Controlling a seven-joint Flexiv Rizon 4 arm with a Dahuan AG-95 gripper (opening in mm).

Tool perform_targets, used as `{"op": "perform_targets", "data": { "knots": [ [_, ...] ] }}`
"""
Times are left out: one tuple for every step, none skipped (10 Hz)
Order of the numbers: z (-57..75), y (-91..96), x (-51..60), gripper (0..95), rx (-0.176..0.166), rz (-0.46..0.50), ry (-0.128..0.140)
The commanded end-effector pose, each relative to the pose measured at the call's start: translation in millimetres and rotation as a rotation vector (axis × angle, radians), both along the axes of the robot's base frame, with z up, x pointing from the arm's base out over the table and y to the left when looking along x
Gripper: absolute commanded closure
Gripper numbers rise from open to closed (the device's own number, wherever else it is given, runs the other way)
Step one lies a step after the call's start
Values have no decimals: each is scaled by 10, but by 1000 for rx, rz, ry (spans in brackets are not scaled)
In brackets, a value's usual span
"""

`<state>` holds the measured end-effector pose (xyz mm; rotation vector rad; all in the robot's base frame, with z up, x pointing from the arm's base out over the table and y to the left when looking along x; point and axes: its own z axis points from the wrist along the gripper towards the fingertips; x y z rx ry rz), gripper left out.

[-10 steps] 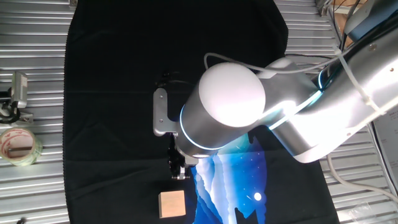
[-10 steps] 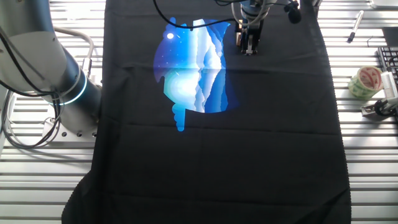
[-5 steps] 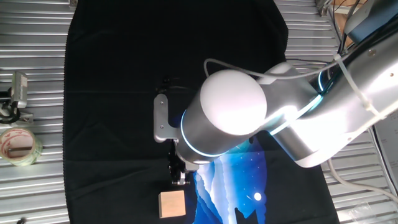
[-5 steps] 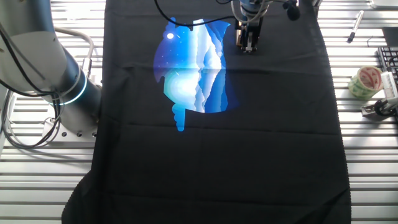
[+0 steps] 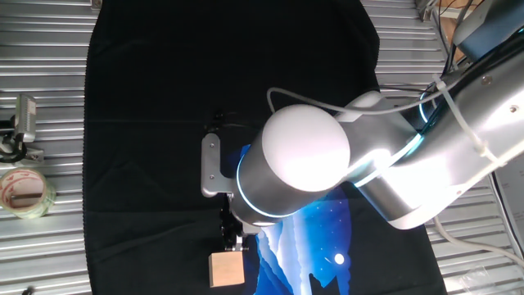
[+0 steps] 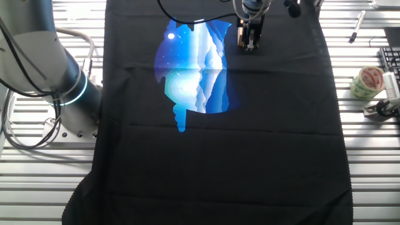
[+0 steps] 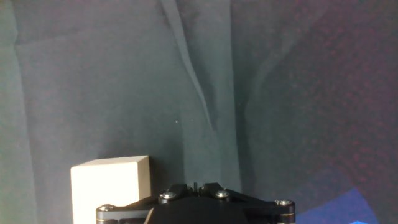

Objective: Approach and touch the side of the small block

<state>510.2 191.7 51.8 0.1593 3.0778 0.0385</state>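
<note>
1. Black cloth (image 5: 155,123) with a blue printed patch (image 6: 194,69) covers most of the ribbed metal table (image 5: 41,238).
2. My own white arm (image 5: 327,164) hides much of the cloth in one fixed view.
3. A tape roll (image 5: 24,192) lies off the cloth on the metal, well apart from me.
4. The small block (image 5: 227,269) sits on the cloth, just beside my gripper (image 5: 235,242); whether they touch is unclear.
5. I cannot tell how far my fingers are parted.

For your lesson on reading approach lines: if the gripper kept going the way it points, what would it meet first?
Probably the black cloth, with the small block beside the gripper; depth is unclear.
</note>
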Motion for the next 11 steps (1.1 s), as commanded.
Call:
{"op": "perform_targets", "data": {
  "knots": [
    [-10, 4, -1, 950, -6, 0, -3],
    [-13, 11, 1, 950, -8, -6, -3],
    [-16, 22, 1, 950, -16, -9, -5],
    [-18, 29, 4, 950, -18, -10, -4],
    [-22, 38, 6, 950, -19, -12, -5],
    [-25, 47, 11, 950, -21, -13, -5],
    [-26, 61, 13, 950, -22, -16, -4],
    [-31, 76, 13, 950, -22, -15, -5],
    [-48, 100, 5, 950, -16, -6, -6],
    [-65, 111, -1, 950, -16, 4, -9],
    [-77, 121, -6, 950, -14, 14, -10]
  ]
}}
